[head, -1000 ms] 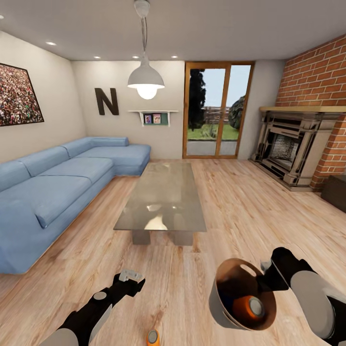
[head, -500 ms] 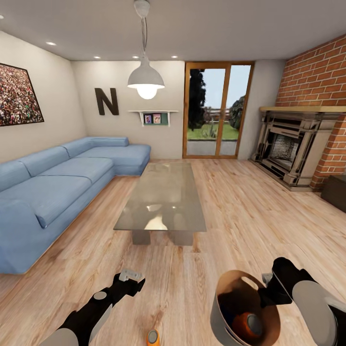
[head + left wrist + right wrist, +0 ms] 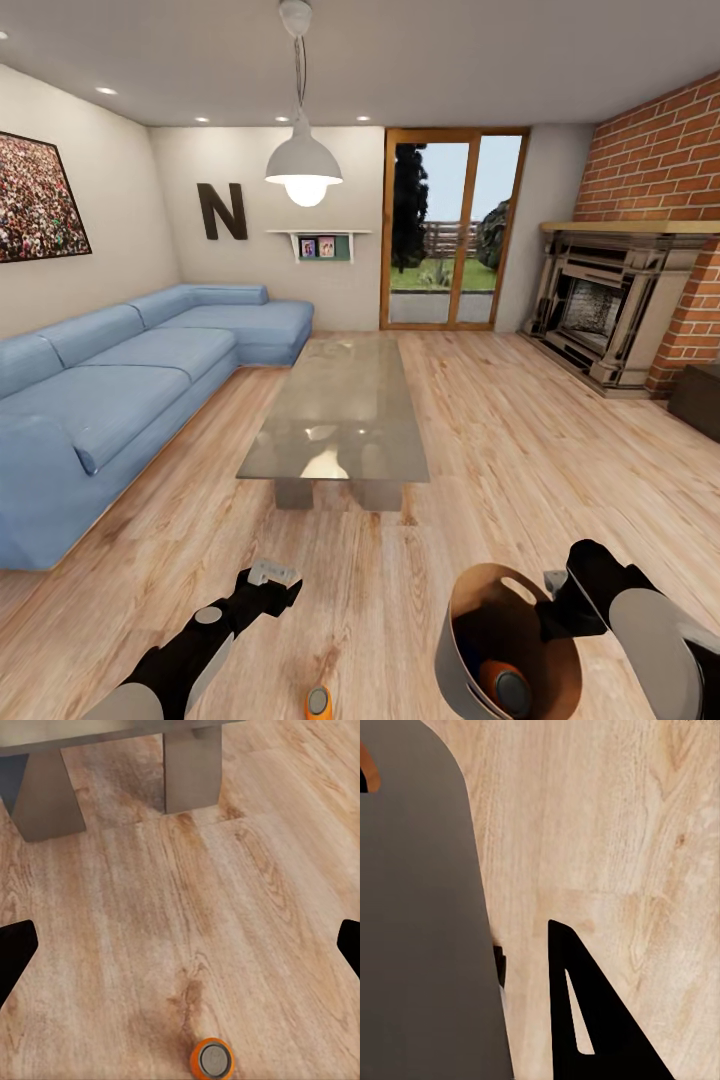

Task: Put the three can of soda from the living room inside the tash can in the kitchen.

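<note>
One orange soda can (image 3: 318, 702) stands upright on wood floor (image 3: 480, 430), long axis vertical, just ahead of and below left hand (image 3: 272, 574), nearer that arm. Left hand spread wide, empty. Right hand (image 3: 556, 581) pinches rim of trash can (image 3: 460, 650), tilted; orange can (image 3: 506, 687) lies inside it.
</note>
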{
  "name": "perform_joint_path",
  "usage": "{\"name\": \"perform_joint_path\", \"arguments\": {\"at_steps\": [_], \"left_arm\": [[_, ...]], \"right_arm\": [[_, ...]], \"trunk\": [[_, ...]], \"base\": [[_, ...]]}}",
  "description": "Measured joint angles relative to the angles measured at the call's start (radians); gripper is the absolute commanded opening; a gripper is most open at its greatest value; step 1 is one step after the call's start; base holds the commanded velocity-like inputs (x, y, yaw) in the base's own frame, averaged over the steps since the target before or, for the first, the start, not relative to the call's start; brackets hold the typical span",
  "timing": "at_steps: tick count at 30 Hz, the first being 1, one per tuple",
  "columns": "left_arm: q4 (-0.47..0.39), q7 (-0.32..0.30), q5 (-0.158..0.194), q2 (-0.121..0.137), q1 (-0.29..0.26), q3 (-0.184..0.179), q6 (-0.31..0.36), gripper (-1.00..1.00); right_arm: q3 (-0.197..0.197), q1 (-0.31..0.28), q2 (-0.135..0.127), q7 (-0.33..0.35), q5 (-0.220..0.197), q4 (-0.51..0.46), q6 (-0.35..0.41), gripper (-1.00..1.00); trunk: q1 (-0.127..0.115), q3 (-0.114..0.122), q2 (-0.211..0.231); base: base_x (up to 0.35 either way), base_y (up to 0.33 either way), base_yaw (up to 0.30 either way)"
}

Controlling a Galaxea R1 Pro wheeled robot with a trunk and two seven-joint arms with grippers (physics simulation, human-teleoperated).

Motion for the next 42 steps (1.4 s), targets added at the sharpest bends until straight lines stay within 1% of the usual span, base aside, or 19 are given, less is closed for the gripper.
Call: {"name": "perform_joint_path", "arguments": {"at_steps": [5,20,35,37,42], "left_arm": [[0.000,0.000,0.000,-0.001,0.000,-0.001,0.000,1.00],[0.001,0.000,-0.001,0.000,0.000,-0.001,0.001,1.00],[0.008,0.000,-0.003,-0.002,0.000,-0.001,0.007,1.00],[0.006,0.000,-0.002,-0.002,0.000,-0.001,0.004,1.00],[0.012,0.001,-0.005,-0.002,0.000,0.000,0.005,1.00]], "right_arm": [[-0.001,0.000,0.000,0.002,-0.004,0.000,0.001,-1.00],[-0.002,0.001,0.003,-0.012,0.001,-0.001,0.000,-1.00],[-0.009,0.000,0.001,-0.012,-0.002,-0.019,0.001,-1.00],[-0.011,0.000,0.001,-0.011,-0.004,-0.019,0.001,-1.00],[-0.011,0.000,0.000,-0.007,-0.001,-0.021,0.000,-1.00]], "trunk": [[0.000,0.000,0.000],[0.000,0.000,0.000],[-0.057,0.047,0.105],[-0.058,0.047,0.105],[-0.038,0.031,0.070]], "base": [[0.000,0.000,0.000],[0.000,0.000,0.000],[0.000,0.000,0.000],[0.000,0.000,0.000],[0.000,0.000,0.000]]}}
